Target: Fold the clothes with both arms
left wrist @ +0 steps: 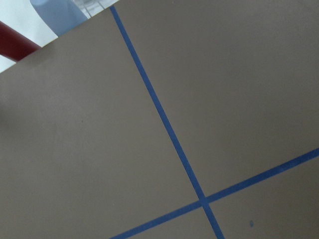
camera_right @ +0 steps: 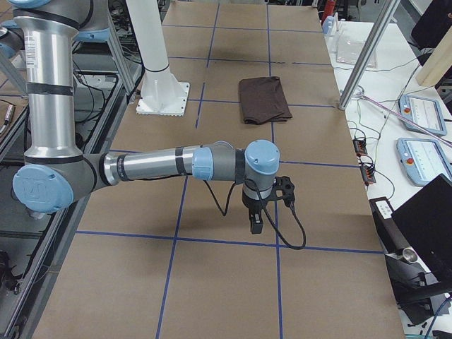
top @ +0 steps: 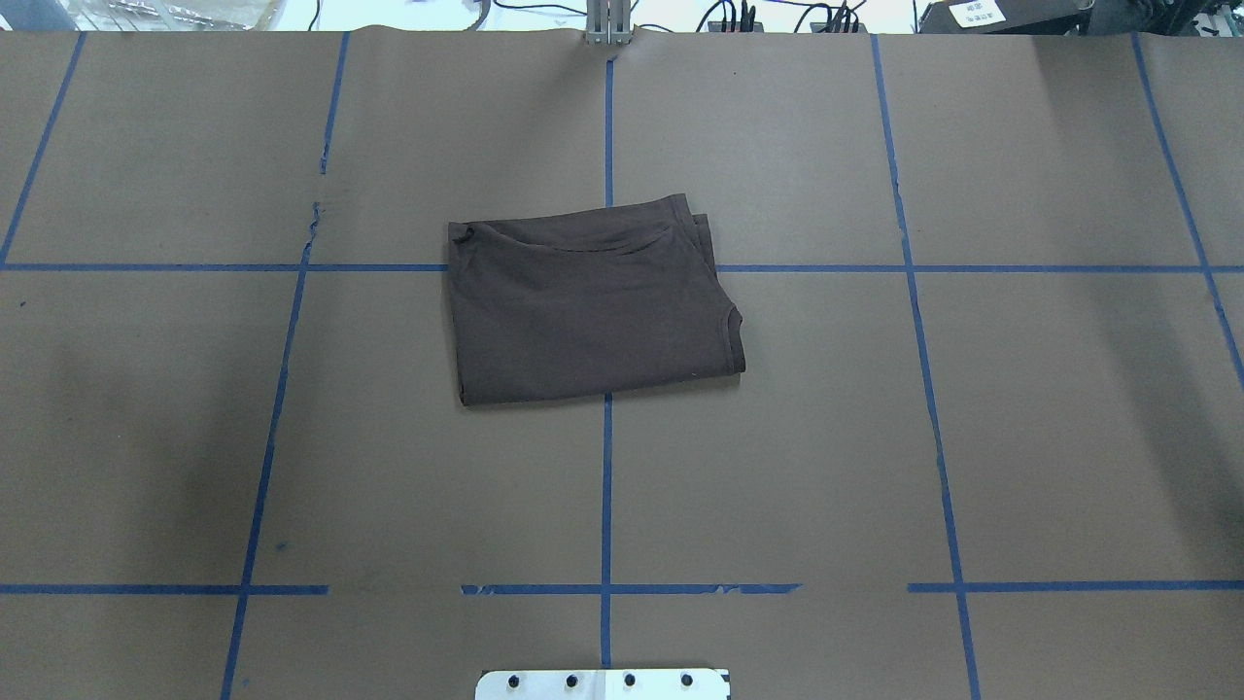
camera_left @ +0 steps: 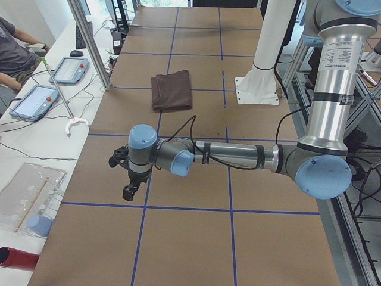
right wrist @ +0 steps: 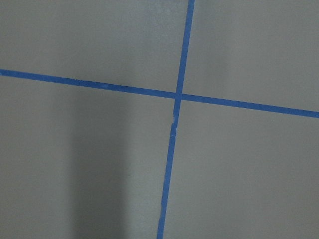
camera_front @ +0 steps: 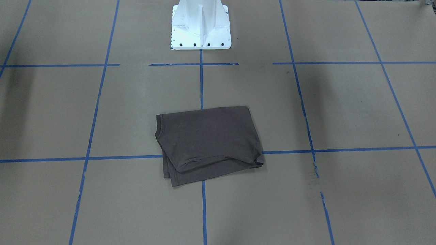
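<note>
Brown-grey T-shirt [camera_front: 207,143] is laid folded on the tabletop [camera_front: 340,109]; whether the left end effector [camera_left: 130,190] and right end effector [camera_right: 258,224] are clenched cannot be told.

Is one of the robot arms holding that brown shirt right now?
No, in the overhead view the folded T-shirt lies flat on the table with nothing touching it.
</note>
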Controlling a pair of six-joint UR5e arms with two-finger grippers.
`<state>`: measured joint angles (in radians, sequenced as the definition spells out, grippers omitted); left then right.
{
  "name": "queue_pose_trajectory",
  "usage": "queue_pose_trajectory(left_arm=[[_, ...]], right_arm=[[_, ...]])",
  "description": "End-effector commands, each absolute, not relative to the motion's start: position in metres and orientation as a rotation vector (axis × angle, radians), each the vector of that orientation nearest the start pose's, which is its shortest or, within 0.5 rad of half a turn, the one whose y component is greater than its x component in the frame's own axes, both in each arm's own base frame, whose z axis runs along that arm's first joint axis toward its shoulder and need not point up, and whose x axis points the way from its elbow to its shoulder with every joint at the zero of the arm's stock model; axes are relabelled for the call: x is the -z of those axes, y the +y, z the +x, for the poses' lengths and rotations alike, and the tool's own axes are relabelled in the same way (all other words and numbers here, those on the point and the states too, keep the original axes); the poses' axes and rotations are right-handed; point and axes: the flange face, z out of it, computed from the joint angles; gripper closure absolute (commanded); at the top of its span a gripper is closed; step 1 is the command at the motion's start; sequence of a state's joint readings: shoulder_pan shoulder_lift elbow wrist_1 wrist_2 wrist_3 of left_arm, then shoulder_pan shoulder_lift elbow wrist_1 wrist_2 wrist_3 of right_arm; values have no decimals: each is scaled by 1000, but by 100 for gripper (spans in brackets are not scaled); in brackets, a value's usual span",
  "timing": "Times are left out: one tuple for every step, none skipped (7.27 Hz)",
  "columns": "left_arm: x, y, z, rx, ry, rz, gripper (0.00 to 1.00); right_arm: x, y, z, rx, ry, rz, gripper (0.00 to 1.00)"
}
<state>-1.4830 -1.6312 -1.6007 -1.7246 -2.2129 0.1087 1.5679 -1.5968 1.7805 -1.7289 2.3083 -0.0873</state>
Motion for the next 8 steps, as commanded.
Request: queue_pose_trajectory(left_arm=[[-578, -492, -37, -225, 668, 138, 0], [-604, -467, -47, -240, 699, 120, 0], [-616, -457, -61, -297, 699, 148, 0], [-629, -455, -69, -277, 706, 132, 0], [-636, -453, -68, -263, 767, 124, 0], [-635, -453, -67, -264, 775, 125, 0], [-633, -453, -67, -263, 774, 128, 0], [-631, -453, -67, -265, 774, 132, 0]], right_arm=[[-571, -477, 56, 60, -742, 56, 0], [-569, -477, 56, 61, -742, 58, 0], [-574, -472, 57, 57, -742, 46, 0], [-579, -472, 56, 52, -750, 35, 0], [-586, -472, 55, 46, -767, 19, 0], [-586, -471, 54, 43, -778, 15, 0], [-606, -456, 55, 32, -775, -20, 0], [-624, -448, 55, 22, -773, -49, 0]])
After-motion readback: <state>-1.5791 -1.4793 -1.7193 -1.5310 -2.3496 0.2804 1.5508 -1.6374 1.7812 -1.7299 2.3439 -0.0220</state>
